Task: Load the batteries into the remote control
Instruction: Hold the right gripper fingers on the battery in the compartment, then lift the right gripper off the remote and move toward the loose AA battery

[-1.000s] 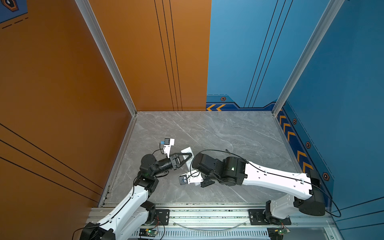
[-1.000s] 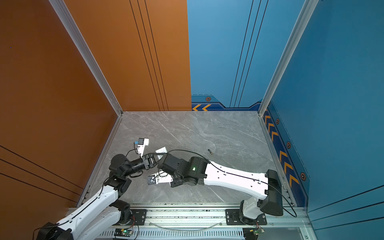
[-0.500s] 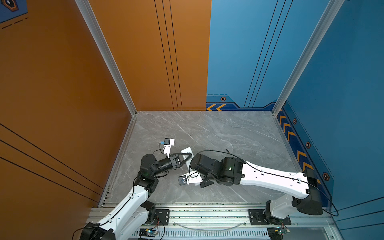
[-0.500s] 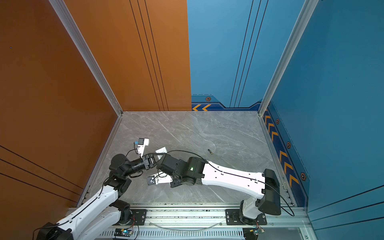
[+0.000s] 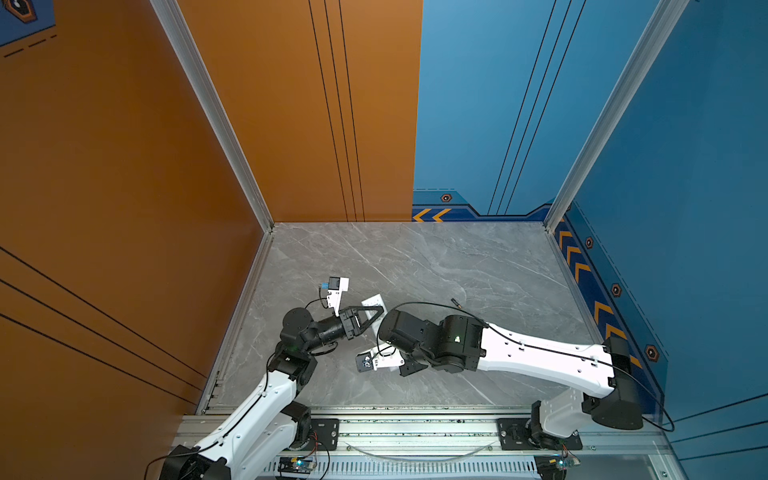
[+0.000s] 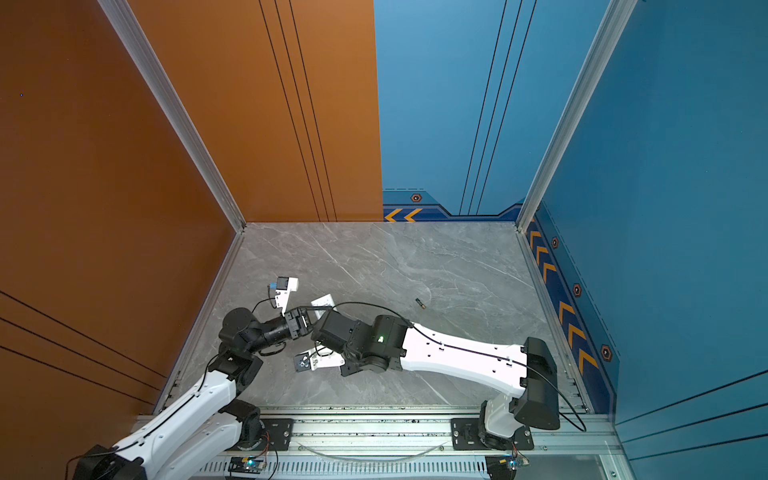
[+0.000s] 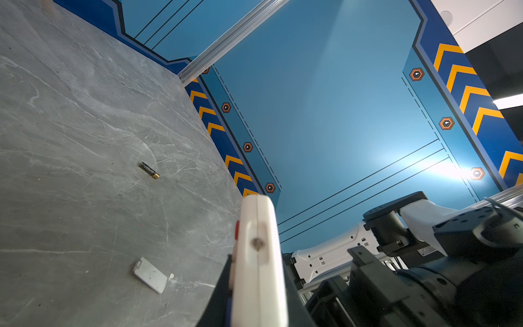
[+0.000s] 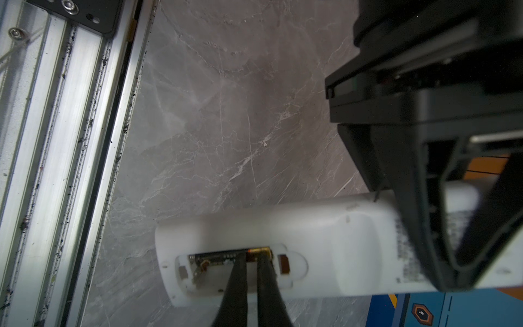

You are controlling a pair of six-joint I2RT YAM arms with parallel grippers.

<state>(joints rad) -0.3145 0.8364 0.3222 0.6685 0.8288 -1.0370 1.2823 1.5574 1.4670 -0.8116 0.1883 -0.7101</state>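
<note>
The right arm [image 5: 540, 359] sits a little nearer the left edge of the bench [image 5: 436, 257] than a second ago, its black elbow and wrist edged toward the remote control [image 8: 325, 235] in the left gripper [image 5: 379, 312]; that shift falls within the first half second.

Both arms: white tapered shells, left [image 5: 257, 399] and right [image 5: 540, 357], with black round joint housings. Thin black cable [image 5: 432, 304] loops off my right arm. Small green light [image 5: 457, 338] on its black block. Fingers [image 8: 236, 280] black, slim, tapering.
</note>
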